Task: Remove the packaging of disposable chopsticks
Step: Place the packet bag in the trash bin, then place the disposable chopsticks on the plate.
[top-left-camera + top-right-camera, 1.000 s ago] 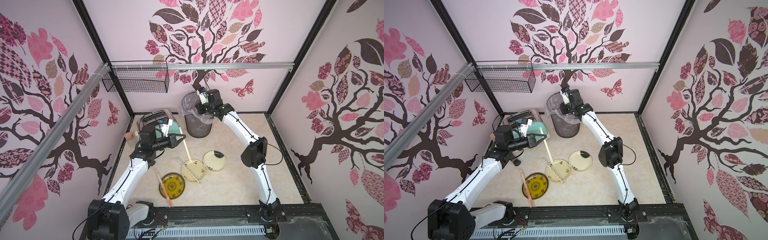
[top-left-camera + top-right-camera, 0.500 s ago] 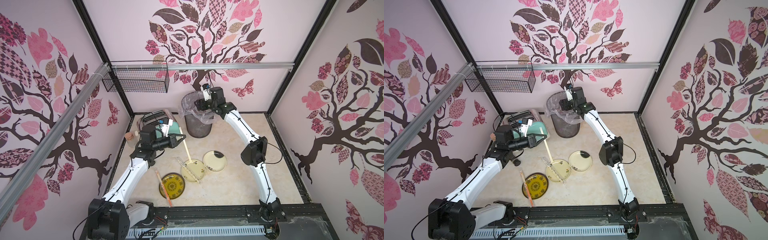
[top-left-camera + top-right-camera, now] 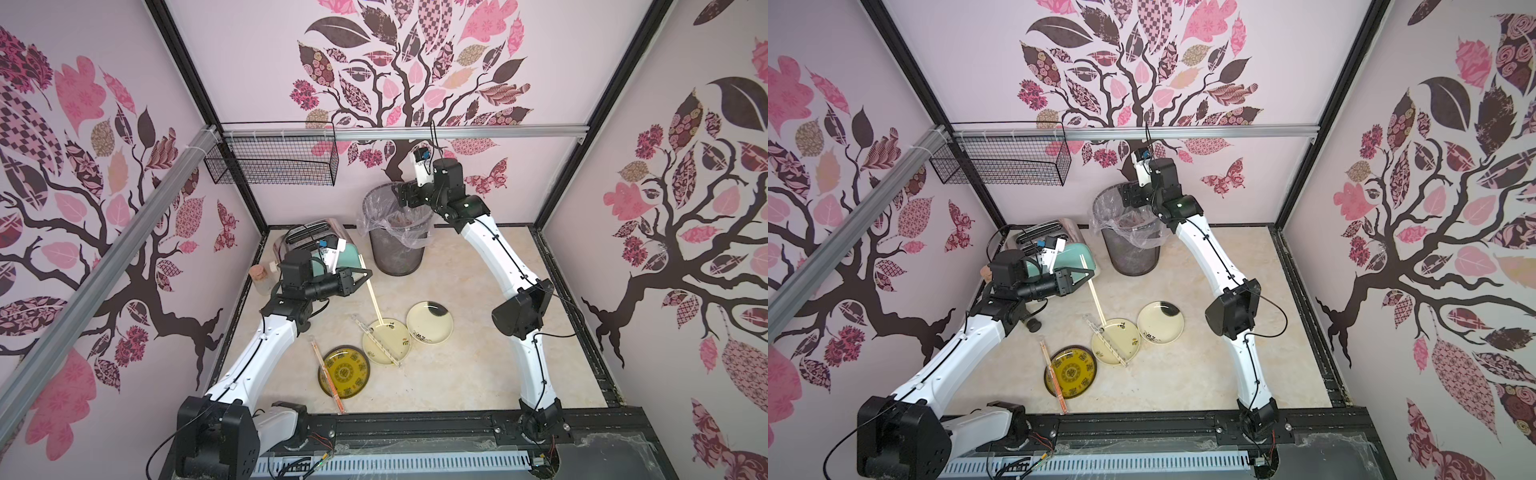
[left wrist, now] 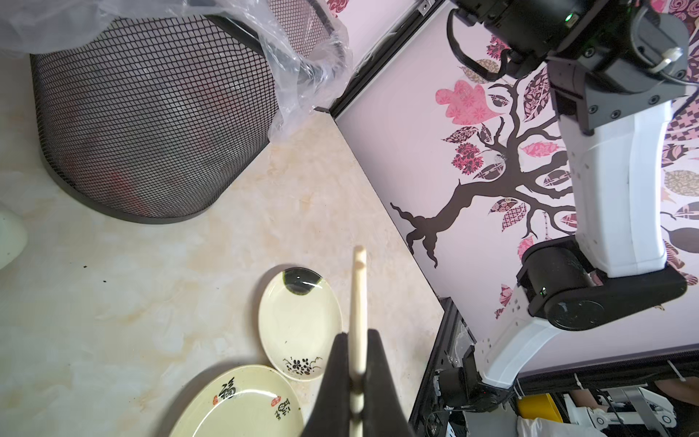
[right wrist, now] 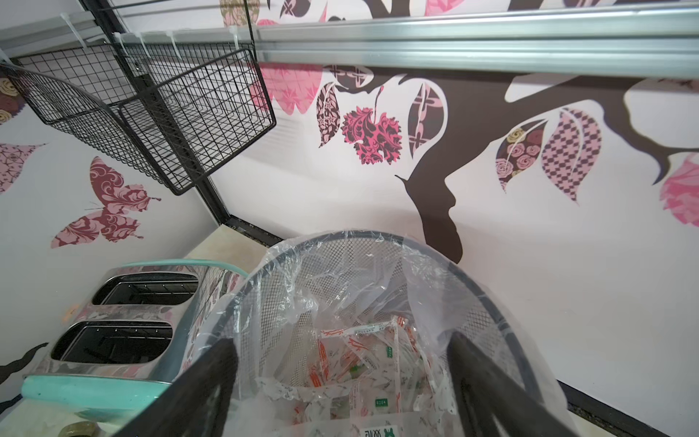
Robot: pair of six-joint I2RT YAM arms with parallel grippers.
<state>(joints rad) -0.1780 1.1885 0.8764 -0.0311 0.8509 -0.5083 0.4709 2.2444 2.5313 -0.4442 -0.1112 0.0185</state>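
My left gripper (image 3: 367,276) (image 4: 357,337) is shut on a bare pair of disposable chopsticks (image 3: 371,291) (image 4: 358,295), held slanted above the table, their low end over a cream plate (image 3: 397,348). My right gripper (image 3: 398,195) (image 5: 340,382) hangs open over the mesh bin (image 3: 397,245), nothing between its fingers. Several crumpled pieces of packaging (image 5: 363,352) lie inside the bin's liner. A pair in a clear sleeve (image 3: 376,341) lies across the cream plate. Another pair in an orange-red sleeve (image 3: 328,376) lies along the dark yellow plate (image 3: 347,371).
A second cream plate (image 3: 430,322) sits right of the first. A toaster (image 3: 311,235) and a small bottle (image 3: 259,278) stand at the back left beside the bin. A wire basket (image 3: 270,160) hangs on the back wall.
My right gripper has opened above the bin and its wrist has swung slightly to the right. The left arm and its chopsticks have stayed put.
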